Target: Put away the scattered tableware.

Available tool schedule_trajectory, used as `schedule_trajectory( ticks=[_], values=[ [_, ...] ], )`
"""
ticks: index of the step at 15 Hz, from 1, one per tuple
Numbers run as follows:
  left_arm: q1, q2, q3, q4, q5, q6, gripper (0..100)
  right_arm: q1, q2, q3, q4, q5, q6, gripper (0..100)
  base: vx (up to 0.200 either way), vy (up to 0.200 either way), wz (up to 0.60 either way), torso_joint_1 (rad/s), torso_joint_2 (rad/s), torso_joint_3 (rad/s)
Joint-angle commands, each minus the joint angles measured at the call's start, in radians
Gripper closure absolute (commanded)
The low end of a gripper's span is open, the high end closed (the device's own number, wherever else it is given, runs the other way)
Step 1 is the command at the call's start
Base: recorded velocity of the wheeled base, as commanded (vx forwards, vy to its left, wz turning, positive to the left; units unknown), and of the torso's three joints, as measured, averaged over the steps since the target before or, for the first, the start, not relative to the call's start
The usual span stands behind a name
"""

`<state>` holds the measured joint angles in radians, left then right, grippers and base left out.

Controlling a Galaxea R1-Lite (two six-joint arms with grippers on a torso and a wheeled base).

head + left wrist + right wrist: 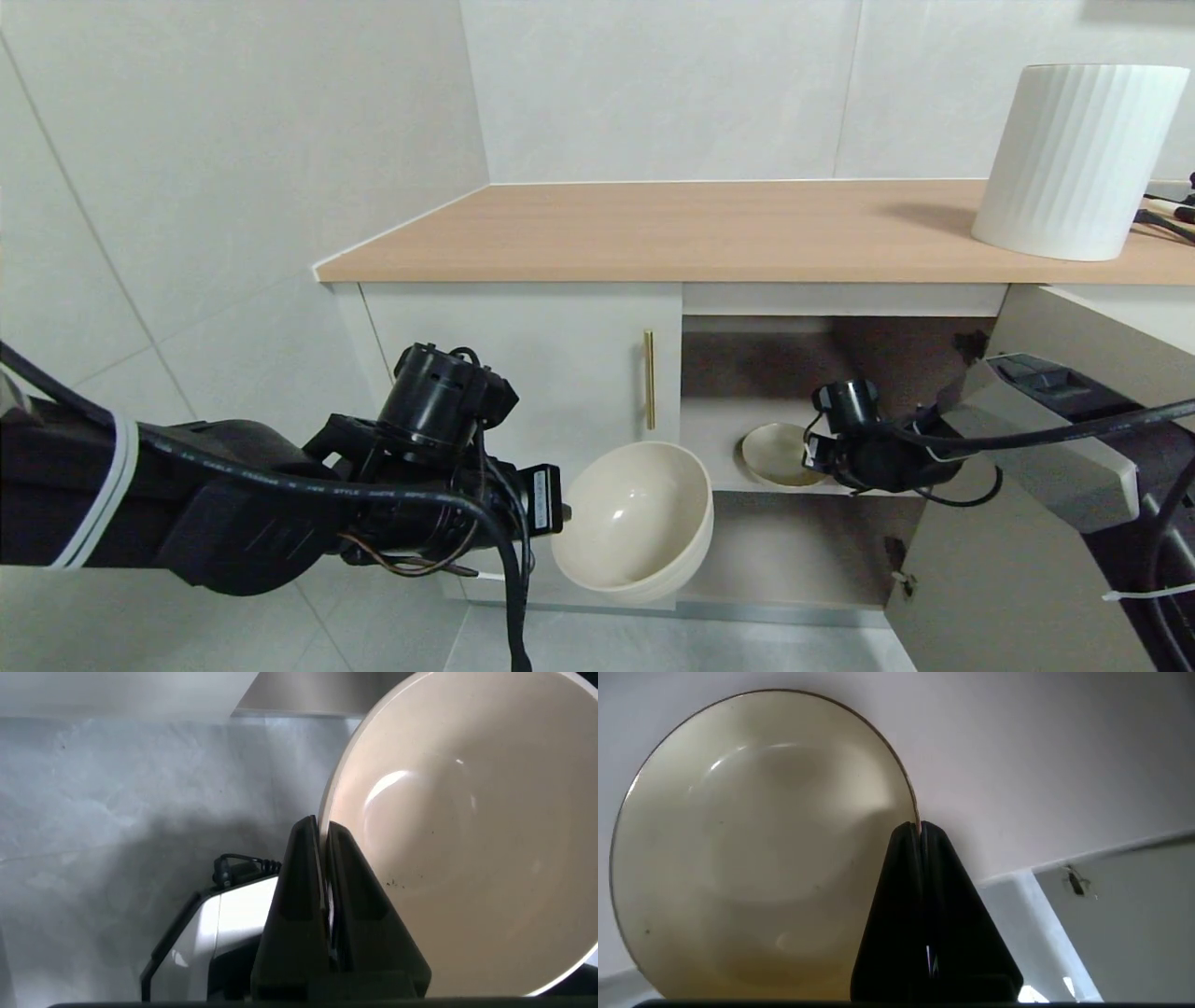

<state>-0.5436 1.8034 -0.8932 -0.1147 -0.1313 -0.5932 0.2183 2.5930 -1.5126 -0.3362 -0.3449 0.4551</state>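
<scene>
A cream bowl [635, 518] hangs tilted in front of the lower cabinet, its rim pinched by my left gripper [564, 511], which is shut on it. From the left wrist the bowl [467, 831] shows its inside, the rim caught between the dark fingers [360, 905] of the gripper [323, 859]. My right gripper [810, 455] is inside the open cabinet, shut on the rim of a pale yellowish plate [777, 455]. That plate [757, 849] stands tilted, its edge clamped at the gripper [919, 833].
A wooden countertop [709, 233] runs above the white cabinet. A ribbed white container [1074, 154] stands at its right end. The left door [560, 364] with its gold handle [649, 378] is closed; the right door [971, 569] hangs open. Tiled wall stands at the left.
</scene>
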Motion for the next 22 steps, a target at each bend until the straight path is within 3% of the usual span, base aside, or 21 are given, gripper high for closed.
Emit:
schedule_trajectory(
  ticks=[1, 9, 19, 20, 22],
  values=[
    [-0.002, 0.004, 0.000, 0.000, -0.001, 0.000, 100, -0.008, 0.030, -0.041, 0.000, -0.002, 0.004, 100, 0.000, 0.000, 0.00, 0.000, 0.00, 0.000],
    [-0.002, 0.004, -0.001, 0.000, 0.001, -0.002, 100, -0.025, 0.067, -0.199, 0.140, -0.002, 0.100, 100, 0.000, 0.000, 0.00, 0.000, 0.00, 0.000],
    [-0.002, 0.001, -0.001, 0.000, 0.007, -0.002, 100, -0.027, 0.090, -0.236, 0.158, -0.042, 0.102, 100, 0.000, 0.000, 0.00, 0.000, 0.00, 0.000],
    [-0.002, -0.001, -0.001, 0.000, 0.005, -0.002, 100, -0.027, 0.088, -0.235, 0.157, -0.042, 0.103, 0, 0.000, 0.000, 0.00, 0.000, 0.00, 0.000],
    [-0.002, -0.001, -0.001, 0.000, 0.007, -0.002, 100, -0.027, 0.085, -0.235, 0.157, -0.043, 0.103, 0, 0.000, 0.000, 0.00, 0.000, 0.00, 0.000]
  ],
)
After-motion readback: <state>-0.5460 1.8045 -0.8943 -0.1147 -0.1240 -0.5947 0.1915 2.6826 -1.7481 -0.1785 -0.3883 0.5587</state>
